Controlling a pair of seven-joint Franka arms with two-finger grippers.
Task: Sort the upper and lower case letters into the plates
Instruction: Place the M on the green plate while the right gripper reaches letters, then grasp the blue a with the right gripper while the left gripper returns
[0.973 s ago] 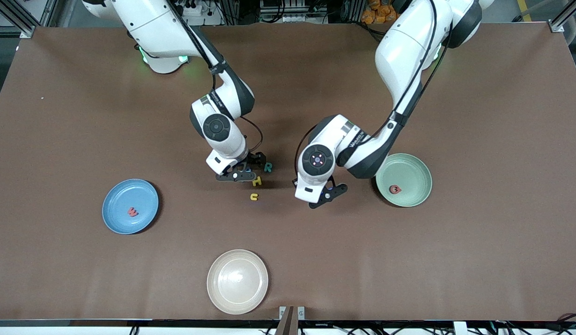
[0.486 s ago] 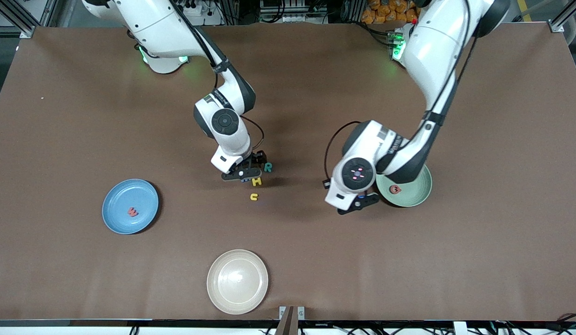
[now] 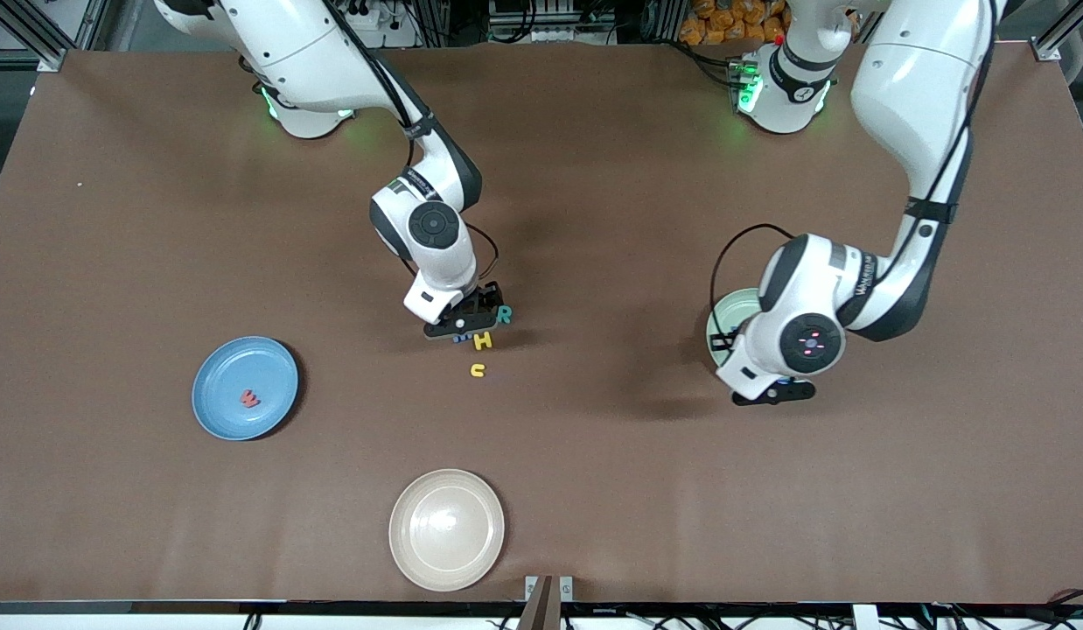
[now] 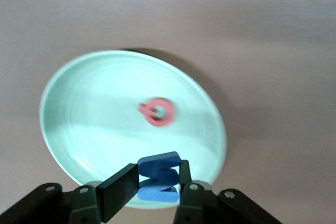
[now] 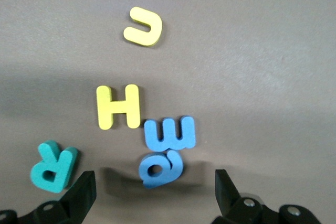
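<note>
Left claw is clamping the blue M over the mint plate, so you are centring before dropping, while the right claw is gaping over the blue letters.

Five letters under the right gripper
Jaws wide apart above the table: yellow u, yellow H, teal R, blue m touching blue a.

Foam letters: R, H, u, m

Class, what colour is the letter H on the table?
Yellow H, clearest in the right wrist view.
</note>
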